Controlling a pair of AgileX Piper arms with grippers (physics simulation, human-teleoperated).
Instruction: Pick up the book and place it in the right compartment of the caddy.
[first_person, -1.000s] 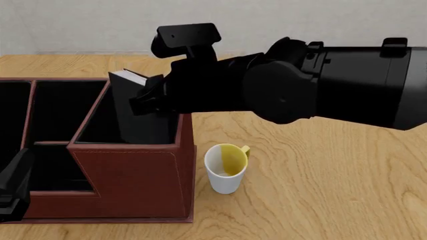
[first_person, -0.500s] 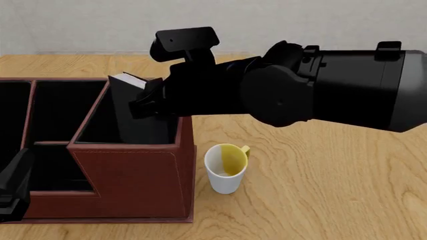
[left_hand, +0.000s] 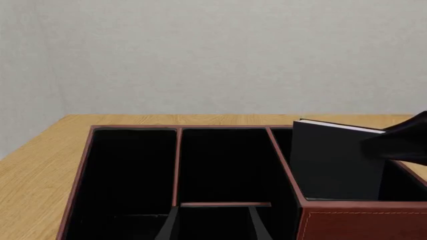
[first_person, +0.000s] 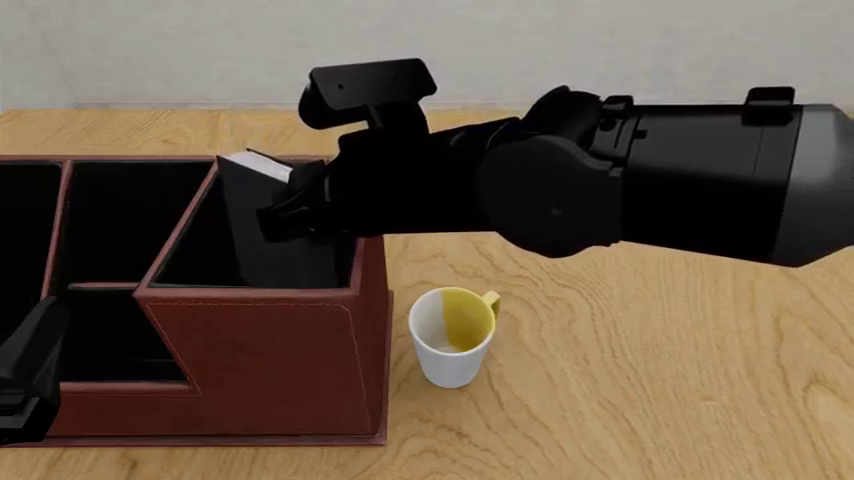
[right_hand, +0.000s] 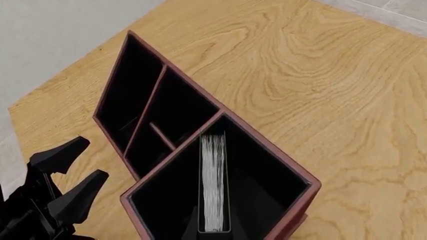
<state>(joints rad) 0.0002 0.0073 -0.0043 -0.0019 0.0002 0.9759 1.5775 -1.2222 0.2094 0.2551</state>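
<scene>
One book (first_person: 274, 225) stands upright inside the right compartment (first_person: 200, 255) of the caddy (first_person: 267, 350), its lower part below the reddish-brown walls and its top edge with the white pages rising above the rim. In the front view the right gripper (first_person: 291, 205) reaches in from the right and meets the book's upper right side, with dark finger parts lying against the cover. The right wrist view looks straight down onto the white page edges (right_hand: 213, 182), which run along the line of the fingers; the fingers themselves cannot be made out there, so whether they clamp the book or have parted from it cannot be told.

The left gripper (right_hand: 63, 187) sits low beside the caddy's stepped front, well apart from the book. The right wrist view shows its two black fingers (right_hand: 83, 192) spread with a clear gap between them and nothing in that gap.

A white mug (first_person: 451, 338) with a yellow inside stands on the wooden table (first_person: 667, 380) just beside the caddy's right wall.
</scene>
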